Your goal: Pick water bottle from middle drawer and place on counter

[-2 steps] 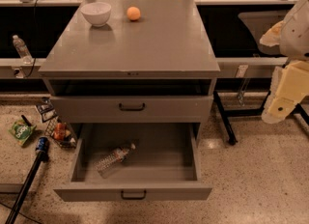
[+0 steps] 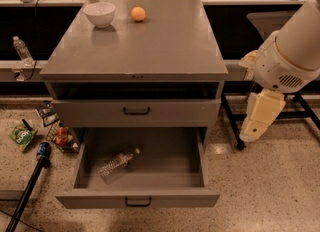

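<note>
The water bottle (image 2: 118, 162) lies on its side in the open middle drawer (image 2: 175, 156), left of centre, with its white cap pointing to the upper right. The drawer is the lowest one of the grey cabinet and is pulled fully out. The counter (image 2: 165, 41) is the cabinet's flat grey top. My gripper (image 2: 260, 118) hangs at the right of the cabinet, pointing down, about level with the drawer front above the open one. It is well apart from the bottle and holds nothing that I can see.
A white bowl (image 2: 99, 13) and an orange (image 2: 138, 14) sit at the back left of the counter. Another clear bottle (image 2: 21, 49) stands on a ledge at the far left. Snack bags and a basket (image 2: 60, 136) lie on the floor to the left. A black stand leg (image 2: 231, 121) is at the right.
My arm has moved left and down, closer to the cabinet's right side. The bottle and the drawer have not moved.
</note>
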`<state>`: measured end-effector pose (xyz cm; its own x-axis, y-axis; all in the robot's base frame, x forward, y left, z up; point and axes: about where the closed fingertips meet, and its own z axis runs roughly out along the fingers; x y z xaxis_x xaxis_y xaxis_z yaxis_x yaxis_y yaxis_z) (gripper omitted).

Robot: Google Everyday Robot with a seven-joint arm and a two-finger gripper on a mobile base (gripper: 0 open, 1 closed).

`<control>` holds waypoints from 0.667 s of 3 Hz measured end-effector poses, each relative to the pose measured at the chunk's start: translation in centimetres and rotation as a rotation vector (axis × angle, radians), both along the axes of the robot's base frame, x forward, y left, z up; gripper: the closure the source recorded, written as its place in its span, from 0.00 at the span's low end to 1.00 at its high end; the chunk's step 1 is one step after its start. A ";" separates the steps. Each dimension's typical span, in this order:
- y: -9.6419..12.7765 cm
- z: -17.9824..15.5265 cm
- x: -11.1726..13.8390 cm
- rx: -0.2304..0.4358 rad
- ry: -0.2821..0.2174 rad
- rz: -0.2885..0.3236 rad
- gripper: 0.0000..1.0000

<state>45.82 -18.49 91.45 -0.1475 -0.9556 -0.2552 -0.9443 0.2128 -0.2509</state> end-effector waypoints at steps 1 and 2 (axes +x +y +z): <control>0.0 0.0 0.0 0.000 0.000 0.000 0.00; 1.7 -3.1 -0.2 0.026 0.016 0.050 0.00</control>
